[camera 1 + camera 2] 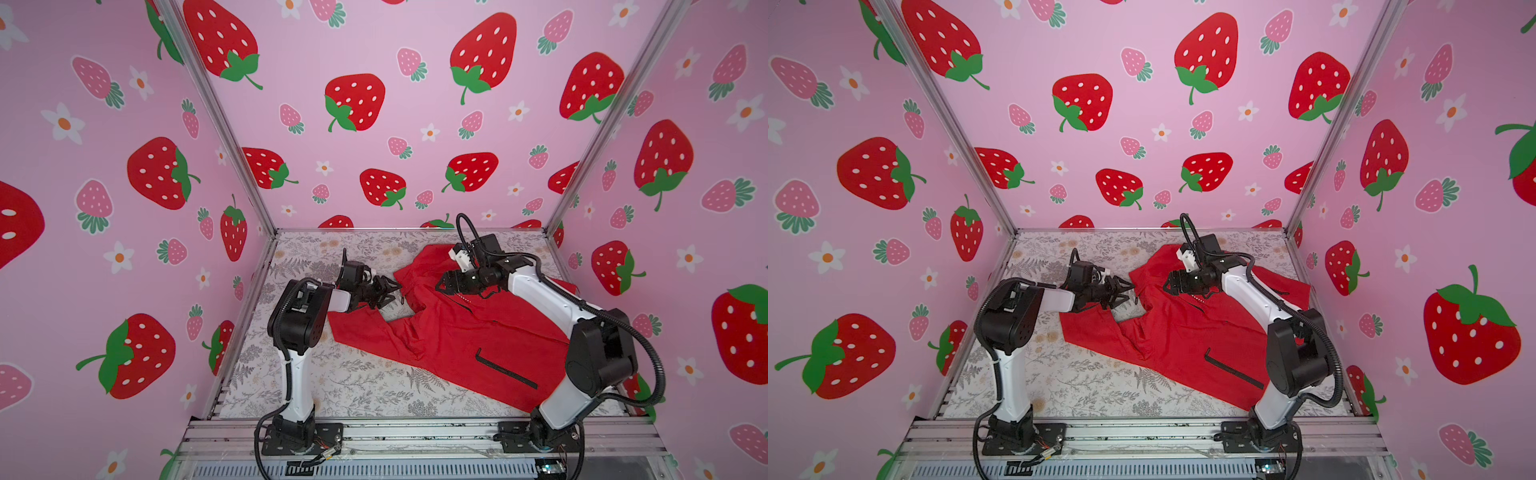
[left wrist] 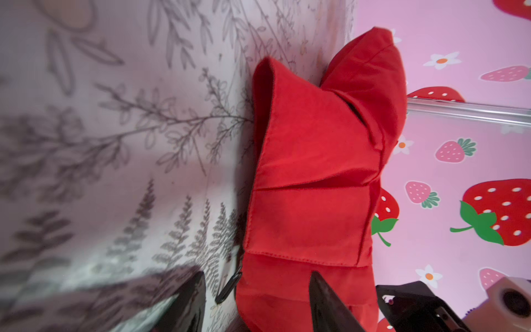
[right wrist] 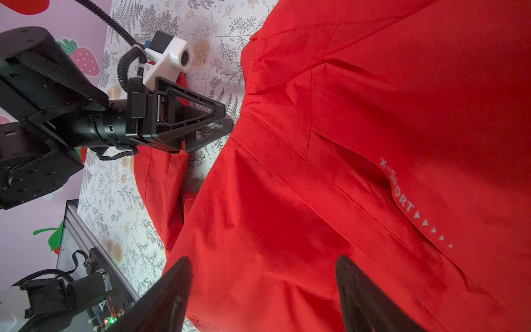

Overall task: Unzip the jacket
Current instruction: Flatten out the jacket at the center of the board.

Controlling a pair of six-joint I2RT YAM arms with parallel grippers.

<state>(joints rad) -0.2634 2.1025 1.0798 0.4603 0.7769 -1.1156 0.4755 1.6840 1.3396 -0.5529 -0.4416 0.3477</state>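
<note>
The red jacket [image 1: 457, 332] [image 1: 1183, 332] lies spread on the floral table, collar toward the left arm. A black pocket zip [image 1: 505, 370] shows on its front. My left gripper [image 1: 395, 293] [image 1: 1129, 292] lies low at the collar edge. In the left wrist view the left gripper [image 2: 257, 276] is open, and the black zip pull [image 2: 228, 287] and the red collar edge [image 2: 287, 287] lie between its fingers, untouched. My right gripper [image 1: 439, 284] [image 3: 263, 260] hovers open over the chest, near the white lettering [image 3: 402, 198], with only fabric below.
One sleeve [image 1: 365, 332] runs under the left forearm. The floral table cover [image 1: 353, 386] is bare in front of the jacket. Strawberry-print walls [image 1: 124, 249] close three sides, and an aluminium rail [image 1: 415, 432] crosses the front by both arm bases.
</note>
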